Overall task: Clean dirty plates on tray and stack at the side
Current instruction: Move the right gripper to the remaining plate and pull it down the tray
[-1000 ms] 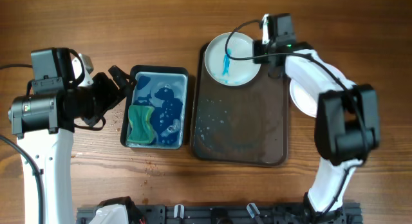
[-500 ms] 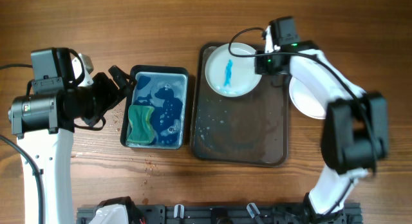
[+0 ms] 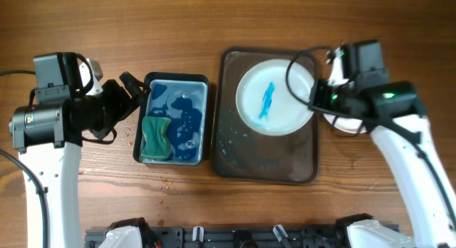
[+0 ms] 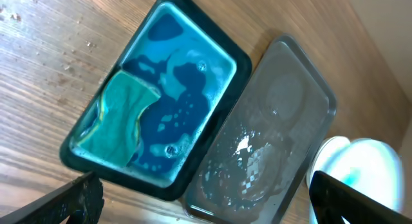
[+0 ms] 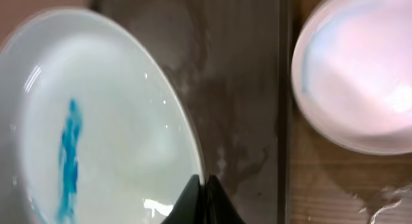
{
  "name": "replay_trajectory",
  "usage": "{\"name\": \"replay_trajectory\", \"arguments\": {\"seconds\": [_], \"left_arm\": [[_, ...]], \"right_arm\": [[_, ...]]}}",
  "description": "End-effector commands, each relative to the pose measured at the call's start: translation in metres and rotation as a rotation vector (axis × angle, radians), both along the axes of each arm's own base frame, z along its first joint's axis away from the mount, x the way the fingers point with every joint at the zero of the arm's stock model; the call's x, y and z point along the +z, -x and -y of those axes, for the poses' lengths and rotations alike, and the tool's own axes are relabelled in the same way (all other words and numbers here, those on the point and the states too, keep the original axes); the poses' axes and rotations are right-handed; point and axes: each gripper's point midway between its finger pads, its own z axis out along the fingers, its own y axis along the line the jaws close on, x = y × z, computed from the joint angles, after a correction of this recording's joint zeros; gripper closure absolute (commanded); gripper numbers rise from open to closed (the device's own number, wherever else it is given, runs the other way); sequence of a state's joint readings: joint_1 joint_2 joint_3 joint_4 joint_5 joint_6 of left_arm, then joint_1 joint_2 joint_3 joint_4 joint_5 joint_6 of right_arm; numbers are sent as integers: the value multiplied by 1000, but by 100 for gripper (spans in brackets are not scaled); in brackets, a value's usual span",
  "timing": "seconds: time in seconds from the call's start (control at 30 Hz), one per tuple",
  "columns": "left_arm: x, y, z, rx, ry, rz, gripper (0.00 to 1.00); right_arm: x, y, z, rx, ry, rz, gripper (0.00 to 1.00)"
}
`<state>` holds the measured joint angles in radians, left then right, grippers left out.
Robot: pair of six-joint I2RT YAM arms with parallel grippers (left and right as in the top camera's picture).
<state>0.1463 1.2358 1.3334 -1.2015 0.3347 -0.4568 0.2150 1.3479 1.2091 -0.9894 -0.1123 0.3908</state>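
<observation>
1 stiff, wet, probably slippery and breakable plate [image 3: 274, 105] hangs over the tray [image 3: 263, 161], its right rim pinched by the clenched right gripper [image 5: 205, 185]; the left gripper [image 3: 130, 98] gapes empty.

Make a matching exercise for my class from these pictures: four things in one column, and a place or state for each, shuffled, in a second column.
Things
1. streaked plate
2. sponge
3. clean-looking plate
4. left claw

Places or states
A. lies in the blue tub
B. stands open, holding nothing
C. gripped at its rim by the right claw
D. sits on the table, right of the tray

Pairs: 1-C, 2-A, 3-D, 4-B
</observation>
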Motion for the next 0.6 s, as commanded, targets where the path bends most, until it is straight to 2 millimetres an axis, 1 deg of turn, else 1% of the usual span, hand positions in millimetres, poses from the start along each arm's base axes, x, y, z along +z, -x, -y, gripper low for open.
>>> {"name": "replay_trajectory", "arguments": {"seconds": [0.0,0.03,0.13,0.2,0.3,0.33,0.37,0.4,0.5,0.57], "left_arm": [[5,4,2,-9,17,1,0],[6,4,5,-29,22,6,0],[10,5,16,-134,43,41,0],[10,6,17,-136,47,40,0],[9,8,17,-140,47,31,0],[8,8,18,-147,44,29,0],[6,9,20,-171,36,29,0],[2,9,20,-181,18,18,0],[-23,15,25,-212,-49,-63,0],[-47,22,23,-183,-108,-155,2]], "right_arm": [[-79,15,-12,-1,-13,-101,96],[-92,13,-14,26,-11,-82,96],[-117,13,-16,132,22,-28,96],[-121,12,-14,154,42,-13,96],[-118,7,-15,226,71,25,95],[-116,7,-15,238,75,29,87],[-114,6,-15,238,76,26,70],[-111,7,-15,238,77,21,64],[-94,7,-15,237,78,3,63],[-81,7,-16,237,75,-1,63]]}}
